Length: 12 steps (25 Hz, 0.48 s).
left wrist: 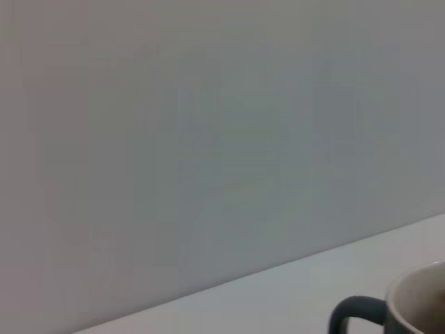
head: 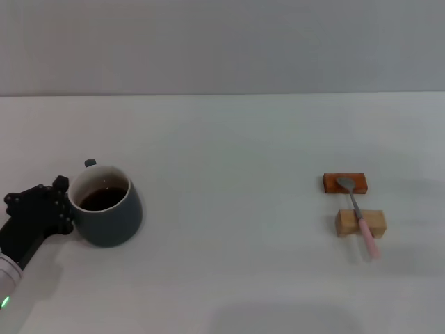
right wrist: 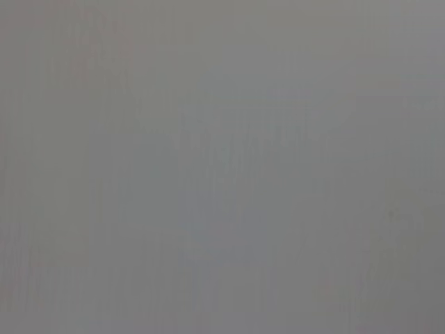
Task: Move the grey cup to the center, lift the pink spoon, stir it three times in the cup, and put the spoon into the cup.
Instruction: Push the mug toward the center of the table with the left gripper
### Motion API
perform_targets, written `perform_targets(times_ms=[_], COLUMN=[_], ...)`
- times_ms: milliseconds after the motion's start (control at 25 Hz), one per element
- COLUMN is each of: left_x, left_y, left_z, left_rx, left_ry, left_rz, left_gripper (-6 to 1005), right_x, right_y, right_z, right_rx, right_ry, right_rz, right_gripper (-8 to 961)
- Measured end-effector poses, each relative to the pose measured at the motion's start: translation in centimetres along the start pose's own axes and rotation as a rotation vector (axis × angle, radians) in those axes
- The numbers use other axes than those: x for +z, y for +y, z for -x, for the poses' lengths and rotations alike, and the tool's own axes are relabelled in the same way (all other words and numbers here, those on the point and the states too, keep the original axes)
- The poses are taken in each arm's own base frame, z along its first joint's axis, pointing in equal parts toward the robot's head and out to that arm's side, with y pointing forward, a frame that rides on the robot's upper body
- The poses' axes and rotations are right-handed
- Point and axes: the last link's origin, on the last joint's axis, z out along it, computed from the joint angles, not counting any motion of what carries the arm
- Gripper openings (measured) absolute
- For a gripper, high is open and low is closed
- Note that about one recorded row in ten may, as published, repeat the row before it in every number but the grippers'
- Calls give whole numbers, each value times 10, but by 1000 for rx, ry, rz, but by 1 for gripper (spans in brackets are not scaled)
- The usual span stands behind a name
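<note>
The cup [head: 106,206] stands at the left of the surface [head: 229,153], and the left gripper [head: 66,202] is pressed up against its left side. The top of the cup's handle shows just behind the rim and a black part of the gripper sits at the near-left of the cup wall; the cup hides the grasp itself, so whether the fingers are clamped or apart cannot be told. In the left wrist view the cup [left wrist: 417,306] shows only as a pale rim with a dark loop handle [left wrist: 354,311] beside it.

The cup is rounded, dark slate-grey outside, white inside, with dark brown liquid in it. The surface is plain, matt and white, with a grey wall behind it.

The spoon [head: 358,214] lies well apart, at the right. Its silver bowl rests on a reddish-brown block [head: 345,183], its neck crosses a pale wooden block [head: 360,223] just nearer, and its pink handle tip slopes down to the surface.

The right gripper is out of sight; its wrist view shows only flat grey.
</note>
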Motion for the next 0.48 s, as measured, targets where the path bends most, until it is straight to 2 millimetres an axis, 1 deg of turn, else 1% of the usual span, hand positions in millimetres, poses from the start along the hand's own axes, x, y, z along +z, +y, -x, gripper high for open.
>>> perform_targets(times_ms=[280, 360, 480], left_x=[3, 6, 7], left_y=[11, 24, 30], left_z=[-3, -8, -11], left_rx=[14, 22, 21], left_ry=[9, 34, 48], left_rz=[57, 116, 137], left_gripper=[0, 0, 0], right_x=[1, 1, 2], right_y=[0, 0, 1], right_z=[1, 2, 3], right_rx=[-1, -1, -1], right_ry=[-4, -6, -8], right_rz=[2, 2, 4], right_gripper=[738, 738, 738])
